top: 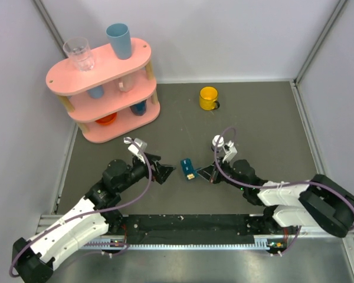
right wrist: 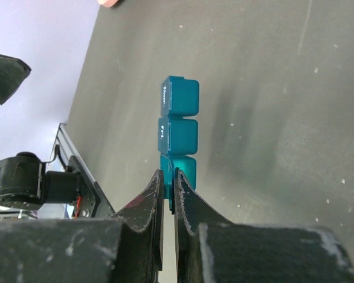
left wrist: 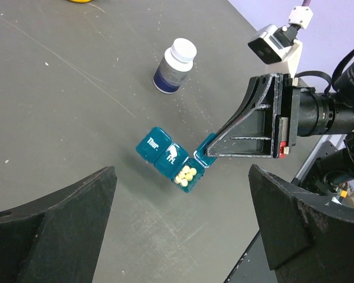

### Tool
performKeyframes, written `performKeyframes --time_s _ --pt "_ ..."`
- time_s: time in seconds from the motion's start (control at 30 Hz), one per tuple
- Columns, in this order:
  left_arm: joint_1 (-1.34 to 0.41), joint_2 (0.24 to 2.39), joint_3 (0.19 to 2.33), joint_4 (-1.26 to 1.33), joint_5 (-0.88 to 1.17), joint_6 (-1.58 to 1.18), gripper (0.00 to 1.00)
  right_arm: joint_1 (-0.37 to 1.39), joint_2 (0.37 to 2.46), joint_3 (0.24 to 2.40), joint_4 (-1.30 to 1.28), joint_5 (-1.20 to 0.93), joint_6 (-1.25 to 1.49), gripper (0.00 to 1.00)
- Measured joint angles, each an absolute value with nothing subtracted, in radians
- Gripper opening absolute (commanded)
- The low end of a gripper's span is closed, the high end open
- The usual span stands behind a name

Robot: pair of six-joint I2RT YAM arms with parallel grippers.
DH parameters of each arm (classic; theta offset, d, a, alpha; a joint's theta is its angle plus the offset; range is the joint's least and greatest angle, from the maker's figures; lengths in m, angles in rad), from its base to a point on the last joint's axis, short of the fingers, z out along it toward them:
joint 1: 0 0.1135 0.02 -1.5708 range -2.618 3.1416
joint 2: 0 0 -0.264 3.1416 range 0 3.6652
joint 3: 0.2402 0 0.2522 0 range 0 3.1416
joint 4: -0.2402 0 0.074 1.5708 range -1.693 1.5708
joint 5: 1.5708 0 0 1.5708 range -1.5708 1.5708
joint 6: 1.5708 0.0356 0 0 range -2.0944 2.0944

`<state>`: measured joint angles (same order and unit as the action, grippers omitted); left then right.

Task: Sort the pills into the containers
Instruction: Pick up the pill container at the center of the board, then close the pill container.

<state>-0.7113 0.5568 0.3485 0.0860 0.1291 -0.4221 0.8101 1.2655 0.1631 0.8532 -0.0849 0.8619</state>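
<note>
Teal pill box [left wrist: 163, 152], end compartment open, yellow pills [left wrist: 186, 175] inside.

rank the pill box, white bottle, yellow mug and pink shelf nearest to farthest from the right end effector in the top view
1. teal pill box, gripped by the right end effector, at table centre.
2. white capped bottle, just behind it.
3. yellow mug, farther back.
4. pink shelf, back left corner.
</note>
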Motion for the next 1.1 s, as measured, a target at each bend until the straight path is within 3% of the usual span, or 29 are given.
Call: performKeyframes --time_s 0.2,0.53,1.1 --pt "-0.664 0.516 0.415 0.011 0.213 -0.414 0.99 0.795 1.087 0.253 0.551 -0.186 0.812 0.0" --pt "-0.562 0.532 0.509 0.015 0.55 -0.438 0.99 0.783 0.754 0.408 0.037 -0.355 0.686 0.0" --pt "-0.523 0.683 0.509 0.223 0.932 -0.613 0.99 0.782 0.616 0.694 -0.389 -0.634 0.566 0.0"
